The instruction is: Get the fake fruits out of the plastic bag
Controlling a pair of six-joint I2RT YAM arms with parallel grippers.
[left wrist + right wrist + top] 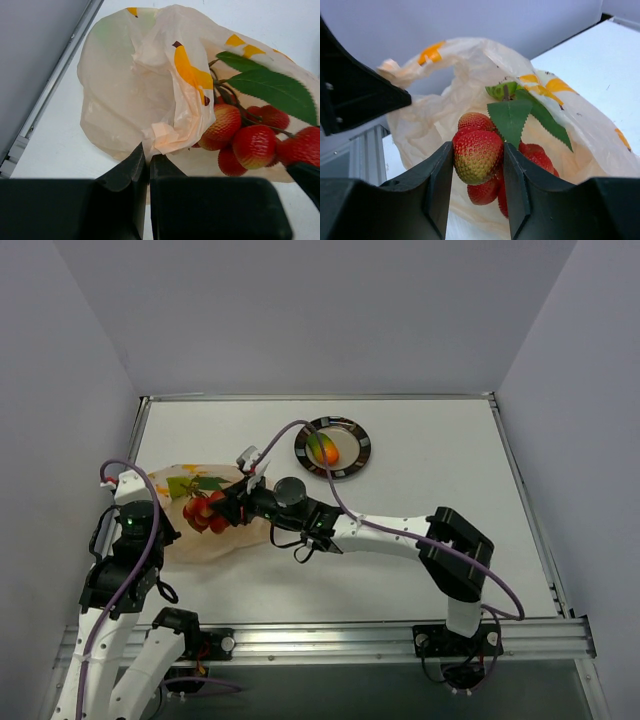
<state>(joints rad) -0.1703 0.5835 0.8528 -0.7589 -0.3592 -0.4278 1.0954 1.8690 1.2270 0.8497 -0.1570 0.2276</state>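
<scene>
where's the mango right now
In the top view the mango lies on the round dark-rimmed plate, at the far middle of the table, to the right of the plastic bag and outside it.
</scene>
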